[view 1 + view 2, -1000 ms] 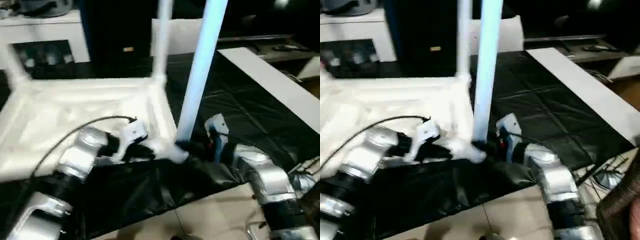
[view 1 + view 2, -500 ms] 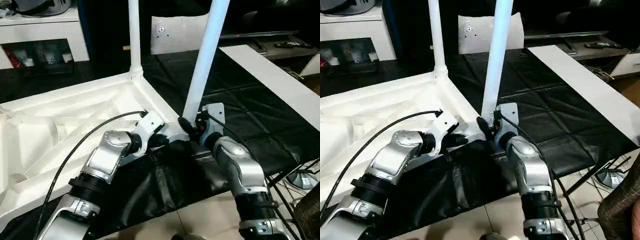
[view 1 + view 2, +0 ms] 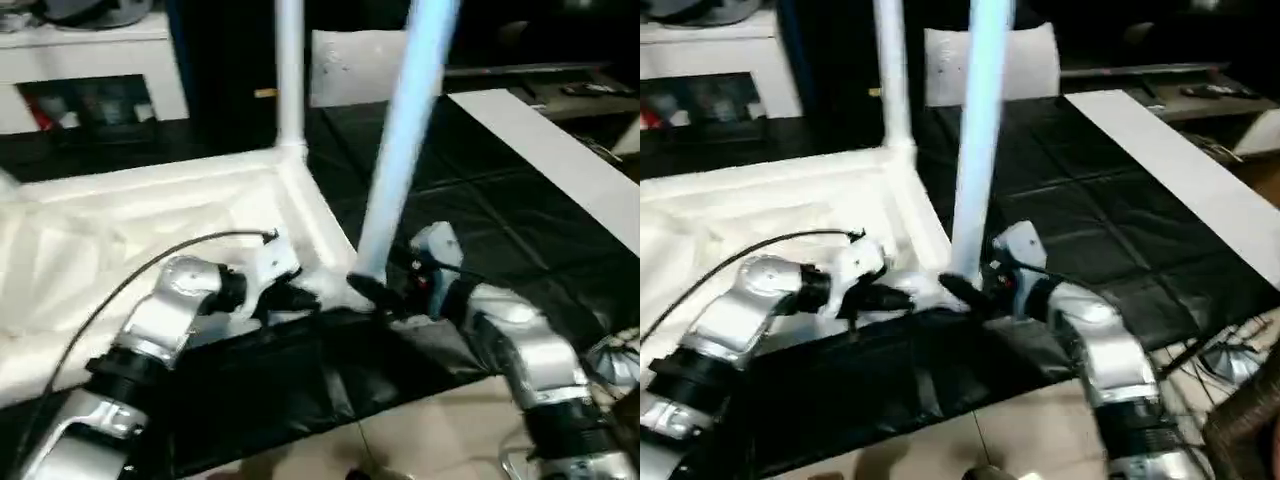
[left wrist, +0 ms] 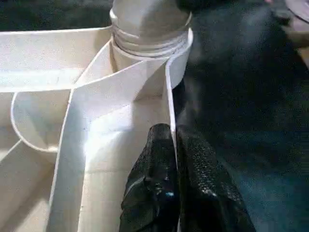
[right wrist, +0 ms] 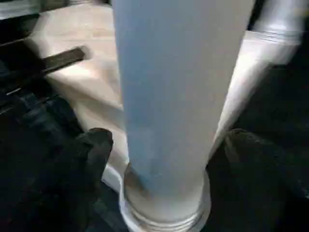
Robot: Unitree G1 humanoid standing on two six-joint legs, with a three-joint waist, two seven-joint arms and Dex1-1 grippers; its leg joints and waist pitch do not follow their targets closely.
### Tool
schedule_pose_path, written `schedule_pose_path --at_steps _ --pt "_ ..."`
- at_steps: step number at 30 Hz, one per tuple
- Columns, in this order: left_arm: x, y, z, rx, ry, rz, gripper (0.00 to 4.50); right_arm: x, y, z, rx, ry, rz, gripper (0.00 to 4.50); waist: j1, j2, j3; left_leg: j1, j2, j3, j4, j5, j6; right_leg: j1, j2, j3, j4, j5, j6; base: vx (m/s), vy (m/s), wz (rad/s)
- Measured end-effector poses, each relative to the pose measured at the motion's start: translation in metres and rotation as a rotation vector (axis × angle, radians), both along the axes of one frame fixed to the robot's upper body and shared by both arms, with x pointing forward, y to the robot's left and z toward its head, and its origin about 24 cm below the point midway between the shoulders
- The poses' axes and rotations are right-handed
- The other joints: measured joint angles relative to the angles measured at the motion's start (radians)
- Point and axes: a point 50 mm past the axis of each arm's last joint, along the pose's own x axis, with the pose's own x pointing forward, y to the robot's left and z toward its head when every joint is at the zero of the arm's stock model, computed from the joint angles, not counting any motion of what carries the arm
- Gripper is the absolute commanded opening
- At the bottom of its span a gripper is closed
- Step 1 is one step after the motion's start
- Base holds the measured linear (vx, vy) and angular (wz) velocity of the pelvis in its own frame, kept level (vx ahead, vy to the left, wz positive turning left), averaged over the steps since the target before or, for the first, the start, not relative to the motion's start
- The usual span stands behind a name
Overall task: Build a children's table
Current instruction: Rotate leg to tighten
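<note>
The white tabletop [image 3: 150, 230] lies upside down, ribs up, on a black sheet [image 3: 480, 200] that covers the desk. Two white legs stand upright from its right-hand corners: a far leg [image 3: 290, 70] in the far right corner socket, and a near leg [image 3: 405, 140] rising from the near right corner socket [image 4: 149, 43]. The left tool [image 4: 175, 183] reaches in from the left, its two black fingers [image 4: 154, 164] pressed together on the thin rim wall of the tabletop just beside that near socket. The right tool [image 5: 164, 145] sits at the foot of the near leg, its fingers [image 5: 91, 150] apart on either side of the leg's base; whether they actually press the leg cannot be told. A black cable [image 3: 150, 260] loops over the left forearm. Beyond the tabletop stands a white cabinet [image 3: 90, 60], and a flat white bag [image 3: 350, 65] leans at the far edge of the sheet.
</note>
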Motion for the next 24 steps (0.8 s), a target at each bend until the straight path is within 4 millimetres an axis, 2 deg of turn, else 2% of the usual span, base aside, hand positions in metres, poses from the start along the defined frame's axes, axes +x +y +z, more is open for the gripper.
schedule_pose_path --at_steps 2,4,6,15,24 --pt "-0.002 0.004 0.001 0.009 0.009 -0.034 0.0 -0.002 -0.004 0.001 -0.004 0.001 0.042 4.09 0.007 0.0 0.0 0.0 0.0 0.0 0.0 0.0 0.0 0.001 0.0 0.0 0.0 0.0 0.0 0.0 0.0 0.0" --pt "-0.003 0.004 0.002 0.014 0.01 -0.083 0.0 -0.006 -0.004 0.001 -0.011 0.017 0.129 3.83 0.013 0.0 0.0 0.0 0.0 0.0 0.002 0.0 0.0 0.001 -0.001 0.0 0.0 0.0 0.0 0.0 0.0 0.0" --pt "-0.005 0.006 0.001 0.031 0.026 -0.157 0.0 -0.011 -0.008 0.001 -0.042 0.035 0.228 3.76 0.02 0.0 0.0 0.0 0.0 0.0 0.002 0.0 0.001 0.001 -0.001 0.001 0.0 0.0 0.0 0.0 0.0 0.0" --pt "-0.007 0.01 0.004 0.071 0.06 -0.337 0.0 -0.025 -0.004 -0.002 -0.06 0.103 0.467 2.93 0.026 -0.001 0.0 0.001 0.001 0.0 0.004 0.0 0.0 0.002 0.0 0.0 0.002 0.0 0.0 0.0 0.0 0.0" --pt "-0.003 0.01 0.005 0.089 0.071 -0.401 0.0 -0.026 -0.004 0.001 -0.055 0.142 0.551 2.14 0.029 -0.002 0.0 0.001 0.001 0.0 0.004 0.0 0.0 0.002 0.0 0.0 0.002 0.0 0.0 0.0 0.0 0.0"
